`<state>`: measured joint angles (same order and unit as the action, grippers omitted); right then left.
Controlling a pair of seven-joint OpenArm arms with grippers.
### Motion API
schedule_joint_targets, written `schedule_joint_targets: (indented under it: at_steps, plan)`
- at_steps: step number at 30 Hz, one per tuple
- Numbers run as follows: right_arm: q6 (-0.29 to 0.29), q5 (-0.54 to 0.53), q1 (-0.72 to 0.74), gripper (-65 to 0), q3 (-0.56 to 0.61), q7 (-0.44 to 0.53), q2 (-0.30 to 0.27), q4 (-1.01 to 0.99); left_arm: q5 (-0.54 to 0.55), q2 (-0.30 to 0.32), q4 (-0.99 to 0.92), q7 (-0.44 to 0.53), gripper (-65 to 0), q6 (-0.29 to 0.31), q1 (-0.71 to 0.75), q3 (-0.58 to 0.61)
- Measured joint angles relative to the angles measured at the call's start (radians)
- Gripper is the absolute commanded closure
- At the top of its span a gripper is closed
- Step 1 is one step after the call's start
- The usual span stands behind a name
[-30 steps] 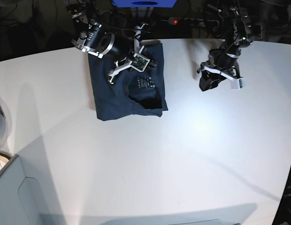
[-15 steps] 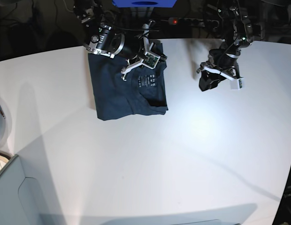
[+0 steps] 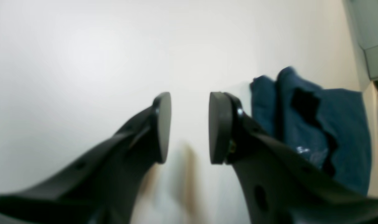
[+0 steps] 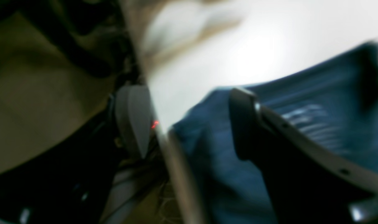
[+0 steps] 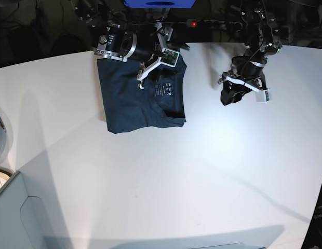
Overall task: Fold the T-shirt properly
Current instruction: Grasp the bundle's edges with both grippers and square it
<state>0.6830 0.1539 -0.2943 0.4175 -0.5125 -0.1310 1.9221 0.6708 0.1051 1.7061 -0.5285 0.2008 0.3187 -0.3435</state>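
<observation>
The plain dark navy-blue cotton T-shirt [image 5: 139, 101] lies folded on the white bench [image 5: 202, 171]. Both arms' fingers [image 4: 238, 124] gape, empty; best lift straight off without snagging cloth.

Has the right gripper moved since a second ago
Yes. In the base view the right gripper has moved a little to the right in the picture, still near the white neck label of the T-shirt, jaws now apart.
</observation>
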Motion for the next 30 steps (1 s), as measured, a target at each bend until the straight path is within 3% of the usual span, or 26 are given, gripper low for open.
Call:
schedule_joint_targets:
  at_steps: [2, 9, 17, 22, 30]
  plan:
    - [0.000, -0.006, -0.005, -39.3, -0.064, 0.010, -0.001, 0.032, -0.002, -0.002, 0.051, 0.000, -21.4, -0.003, 0.003, 0.000]
    - [0.000, 0.000, 0.006, -39.3, -0.281, -0.002, 0.038, 0.044, 0.006, -0.029, 0.177, 0.000, -35.8, 0.002, 0.011, 0.102]
    - [0.000, 0.000, 0.000, -39.3, -0.328, -0.008, 0.050, 0.044, -0.003, -0.032, 0.084, 0.005, -35.8, 0.004, -0.119, 0.321]
    - [0.000, 0.004, -0.008, -39.3, -0.331, -0.009, 0.046, 0.044, -0.008, -0.025, -0.025, 0.001, -35.8, -0.014, -0.154, 0.327]
    - [0.000, 0.003, -0.011, -39.4, -0.331, -0.008, 0.046, 0.044, -0.004, -0.027, -0.031, 0.008, -36.1, -0.009, -0.156, 0.319]
